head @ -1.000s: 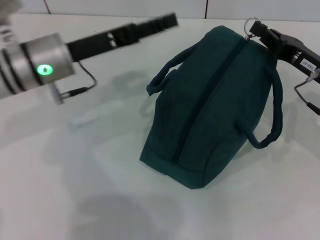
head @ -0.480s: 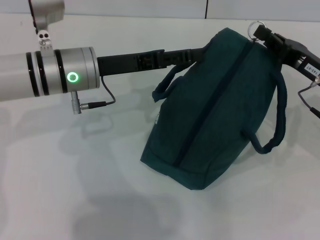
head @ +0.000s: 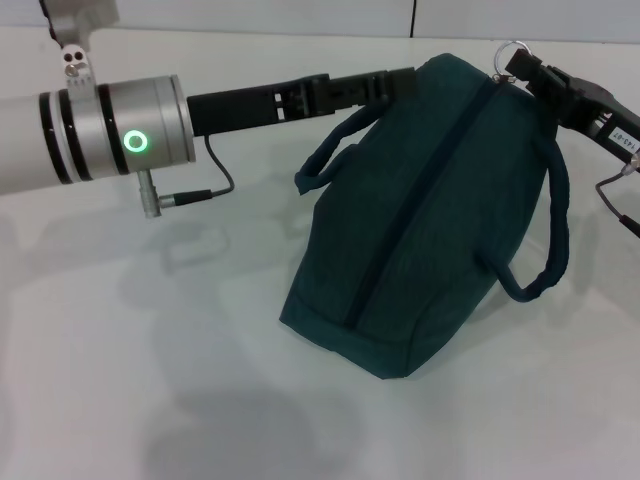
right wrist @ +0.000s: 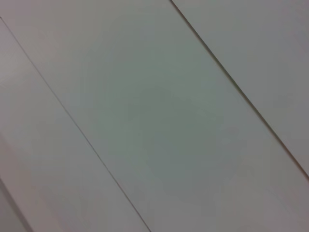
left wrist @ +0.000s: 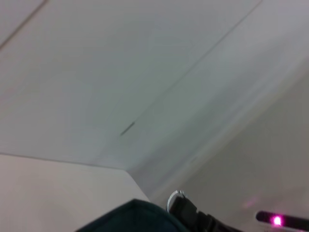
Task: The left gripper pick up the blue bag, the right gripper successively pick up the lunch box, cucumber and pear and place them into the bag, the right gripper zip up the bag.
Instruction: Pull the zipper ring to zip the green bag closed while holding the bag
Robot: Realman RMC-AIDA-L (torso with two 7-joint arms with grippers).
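Table [head: 150, 380], white: one. Bag [head: 420, 220], one, zipped, upright on it; two handles; contents hidden. Left gripper [head: 405, 80] reaches the bag's far top, grip cannot be told; slightly lower than half a second ago. Right gripper [head: 522, 68] pinches the ring pull [head: 508, 48], unchanged.

A broad, smooth white tabletop [head: 150, 380] fills nearly the whole head view, matte and evenly lit, with soft grey shadows lying across its near part. Along its far edge stands a pale wall [head: 250, 15], crossed by a thin dark vertical seam [head: 413, 18]. The wrist views show mostly pale panelled surfaces [right wrist: 145, 121] crossed by thin lines.
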